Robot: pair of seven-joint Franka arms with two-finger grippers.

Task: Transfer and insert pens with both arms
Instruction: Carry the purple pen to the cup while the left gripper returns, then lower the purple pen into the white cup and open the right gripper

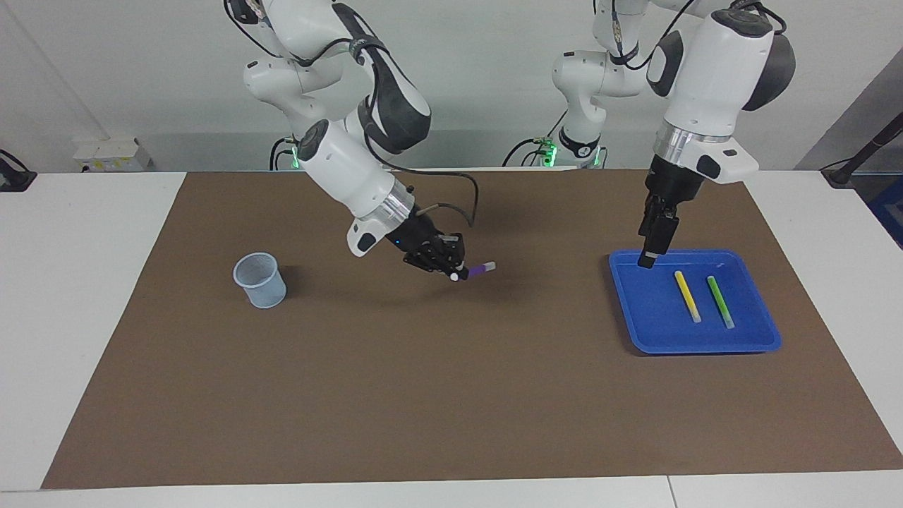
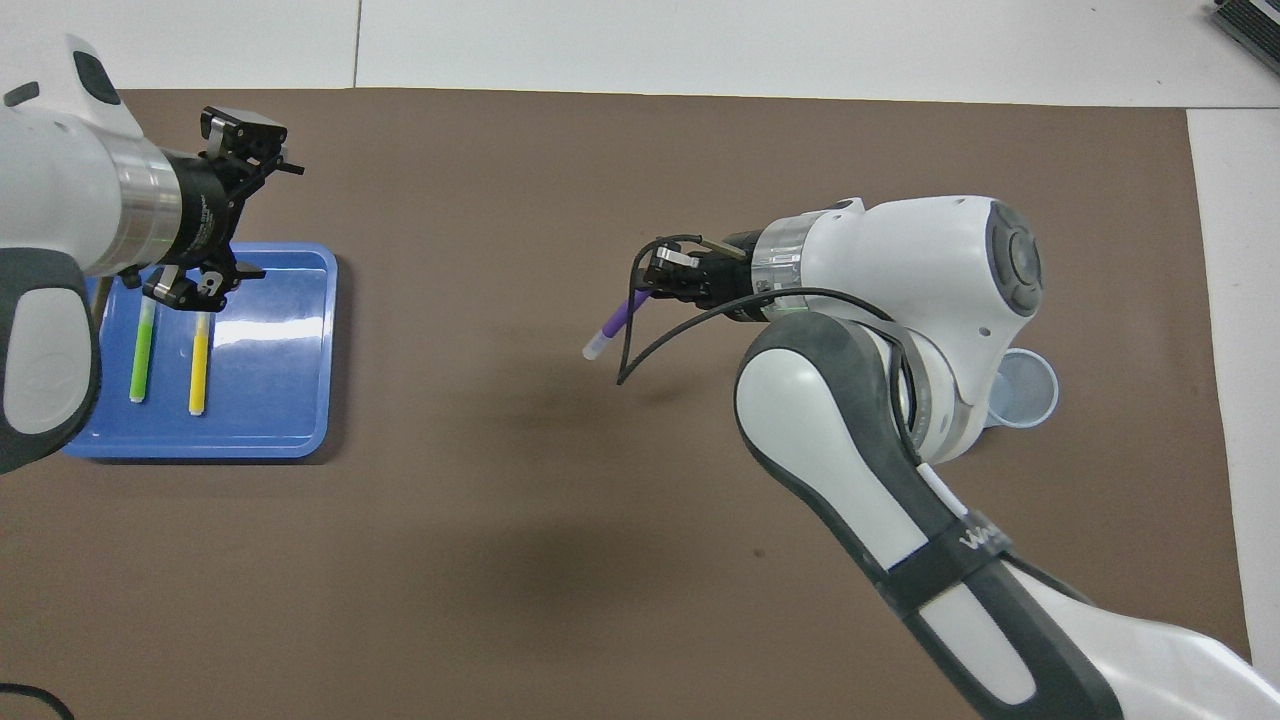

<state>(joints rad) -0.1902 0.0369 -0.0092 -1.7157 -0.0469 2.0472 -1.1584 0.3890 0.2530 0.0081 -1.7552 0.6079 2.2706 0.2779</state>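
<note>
progress: early, 0 of 3 pens in cup (image 1: 260,280) | purple pen (image 1: 482,269) clamped in right tool (image 1: 451,268), up over mid surface (image 1: 423,395) | left tool (image 1: 650,255) jaws apart, empty, over tray (image 1: 705,346) | yellow pen (image 1: 687,296) + green pen (image 1: 721,301) lie in tray | left: insert purple, then hand over + insert other 2

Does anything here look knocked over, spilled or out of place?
Nothing stands out. The cup stands upright, the yellow pen and green pen lie in the blue tray, and the right gripper holds the purple pen.
</note>
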